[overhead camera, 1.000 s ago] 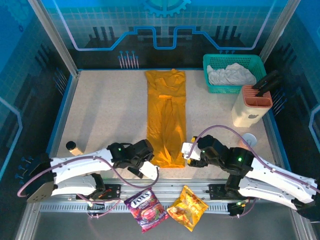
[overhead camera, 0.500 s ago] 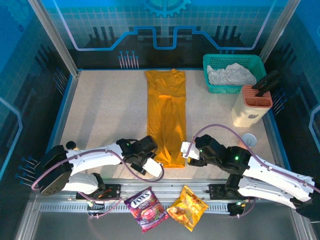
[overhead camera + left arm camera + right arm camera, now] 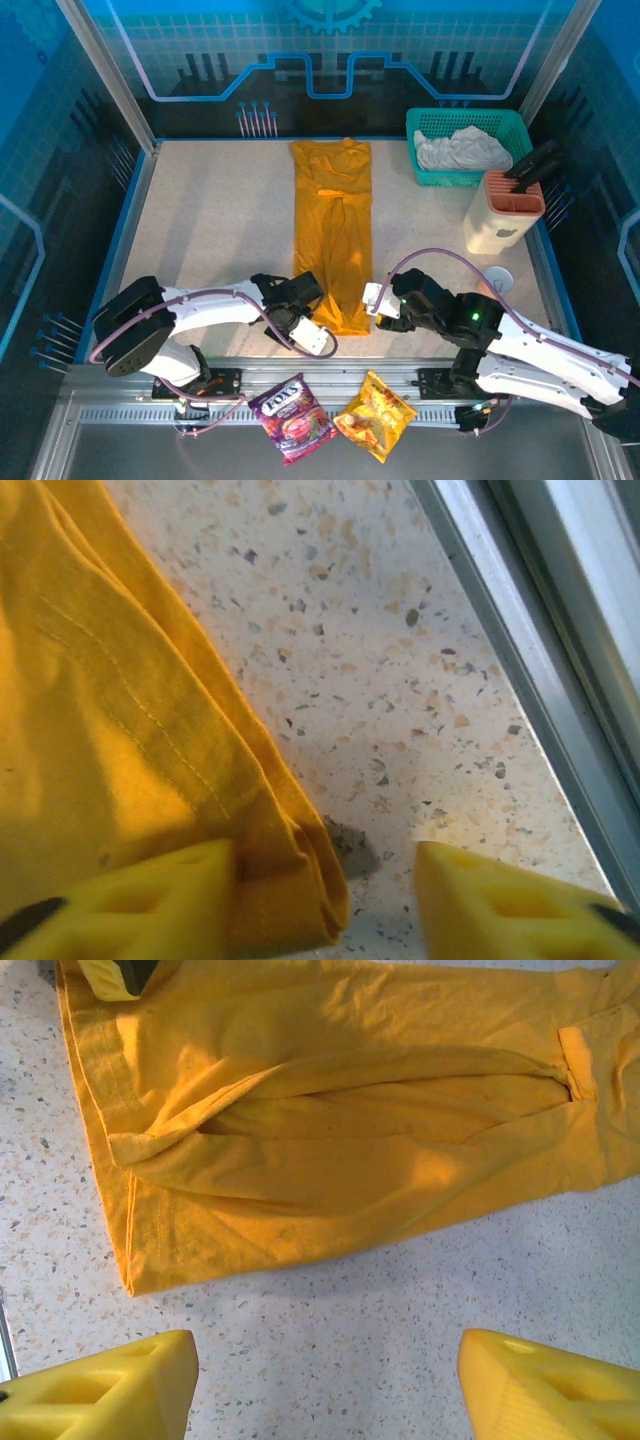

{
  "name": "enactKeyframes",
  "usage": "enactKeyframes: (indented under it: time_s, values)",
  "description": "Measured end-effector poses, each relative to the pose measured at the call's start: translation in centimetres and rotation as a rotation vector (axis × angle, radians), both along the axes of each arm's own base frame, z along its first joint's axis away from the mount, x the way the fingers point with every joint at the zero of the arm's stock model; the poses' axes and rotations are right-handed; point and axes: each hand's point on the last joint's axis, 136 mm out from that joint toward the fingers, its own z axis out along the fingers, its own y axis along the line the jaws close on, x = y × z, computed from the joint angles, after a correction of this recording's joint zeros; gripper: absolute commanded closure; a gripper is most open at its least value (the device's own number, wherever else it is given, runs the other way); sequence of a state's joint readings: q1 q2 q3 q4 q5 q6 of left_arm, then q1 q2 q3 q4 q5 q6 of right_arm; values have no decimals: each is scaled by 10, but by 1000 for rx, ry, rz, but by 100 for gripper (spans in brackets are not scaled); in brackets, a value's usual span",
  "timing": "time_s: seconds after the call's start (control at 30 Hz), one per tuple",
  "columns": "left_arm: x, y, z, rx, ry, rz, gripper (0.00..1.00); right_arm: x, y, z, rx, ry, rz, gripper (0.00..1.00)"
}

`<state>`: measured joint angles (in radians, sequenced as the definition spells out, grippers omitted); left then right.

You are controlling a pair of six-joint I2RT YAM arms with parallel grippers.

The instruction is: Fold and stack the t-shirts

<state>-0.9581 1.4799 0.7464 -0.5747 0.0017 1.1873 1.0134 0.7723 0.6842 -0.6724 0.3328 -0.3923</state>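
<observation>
Left gripper [image 3: 325,880] spread, jaws straddling the near left corner of the orange shirt [image 3: 120,730], not pinching it. Right gripper [image 3: 325,1380] spread wide over the table [image 3: 400,1290], just right of the shirt.

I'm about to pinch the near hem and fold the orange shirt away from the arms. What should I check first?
1. Left gripper straddling the near hem corner of the orange t-shirt: ok, jaws apart around it, not yet closed.
2. All cloth layers between those jaws: cannot tell.
3. Right gripper on its own corner: not ok, open over bare table beside the shirt's edge.
4. Shirt lying as a flat strip, sleeves folded in: ok.
5. Whitish-grey t-shirt out of the way in the basket: ok.
</observation>
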Motion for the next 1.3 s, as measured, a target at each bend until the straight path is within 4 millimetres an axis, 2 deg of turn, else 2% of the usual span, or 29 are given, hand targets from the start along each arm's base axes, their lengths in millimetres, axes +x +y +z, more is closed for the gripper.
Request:
enactKeyframes:
  time_s: [0.03, 0.13, 0.47, 0.63, 0.87, 1.03, 1.2, 1.3]
  values:
    - [1, 0, -2, 7, -2, 1, 93, 0, 0, 0, 1, -1, 0, 30]
    - [11, -7, 0, -10, -34, 14, 99, 0, 0, 0, 1, -1, 1, 30]
    - [23, -12, 0, -25, -80, 99, 100, -9, 4, -8, -19, 42, 57, 27]
    - [18, -8, 7, -18, -106, 163, 100, -29, 13, -27, -100, 114, 177, 22]
    - [11, -5, 24, -70, -135, 257, 100, -37, 18, -66, -256, 228, 258, 19]
    - [7, -6, 26, -77, -139, 297, 100, -39, 33, -83, -270, 272, 309, 22]
    - [1, 0, 22, -52, -135, 340, 100, -37, 42, -97, -282, 301, 318, 34]
    - [-2, 3, 20, -47, -138, 355, 100, -38, 44, -108, -302, 326, 320, 37]
